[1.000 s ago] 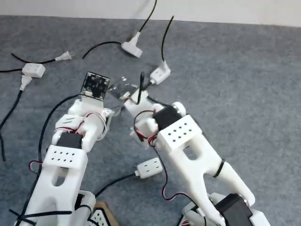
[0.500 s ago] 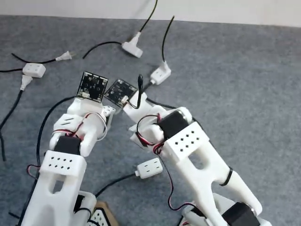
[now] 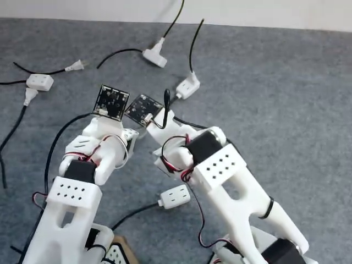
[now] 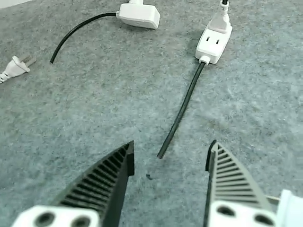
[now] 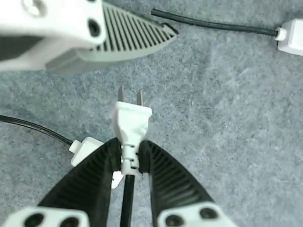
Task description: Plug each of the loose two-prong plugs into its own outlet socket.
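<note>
Right claw (image 5: pixel 127 147) clamped on two-prong plug (image 5: pixel 130 117) by its cord end, above carpet. Prongs left clear, pointing forward, likely for insertion. Left claw (image 4: pixel 171 146) spread apart, holding nothing, with outlet socket (image 4: pixel 214 41) well ahead.

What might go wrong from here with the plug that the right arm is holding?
The right gripper pinches the plug at its rear end only, so it may tilt or slip when pushed into a socket. The left gripper sits open just ahead of the plug, so the two may bump. A socket block lies partly hidden behind the right gripper, which could make lining up harder.
</note>
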Available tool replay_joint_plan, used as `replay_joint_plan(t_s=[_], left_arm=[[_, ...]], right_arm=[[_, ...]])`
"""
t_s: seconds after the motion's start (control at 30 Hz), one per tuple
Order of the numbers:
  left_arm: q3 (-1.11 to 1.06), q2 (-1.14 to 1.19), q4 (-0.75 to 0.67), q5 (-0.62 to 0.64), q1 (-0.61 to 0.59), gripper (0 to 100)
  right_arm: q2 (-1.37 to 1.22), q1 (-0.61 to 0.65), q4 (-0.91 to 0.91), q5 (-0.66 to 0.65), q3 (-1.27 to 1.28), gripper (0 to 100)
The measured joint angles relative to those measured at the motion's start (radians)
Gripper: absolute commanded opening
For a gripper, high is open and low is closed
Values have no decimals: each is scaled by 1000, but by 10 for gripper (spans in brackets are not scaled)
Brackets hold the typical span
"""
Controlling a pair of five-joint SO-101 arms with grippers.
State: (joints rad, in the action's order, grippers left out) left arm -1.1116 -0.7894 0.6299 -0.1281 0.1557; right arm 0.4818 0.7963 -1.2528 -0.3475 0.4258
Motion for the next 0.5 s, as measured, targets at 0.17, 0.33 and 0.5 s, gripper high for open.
replay_joint_plan(t_s=[0.17,0.33,0.5], left_arm=[[6,-3,14,121,2,259],[31,12,41,290,-35,259],[95,14,94,359,-35,259]], right_arm=[[58,3,107,60,115,8],[109,-11,199,141,176,8],[114,-78,238,203,187,8]])
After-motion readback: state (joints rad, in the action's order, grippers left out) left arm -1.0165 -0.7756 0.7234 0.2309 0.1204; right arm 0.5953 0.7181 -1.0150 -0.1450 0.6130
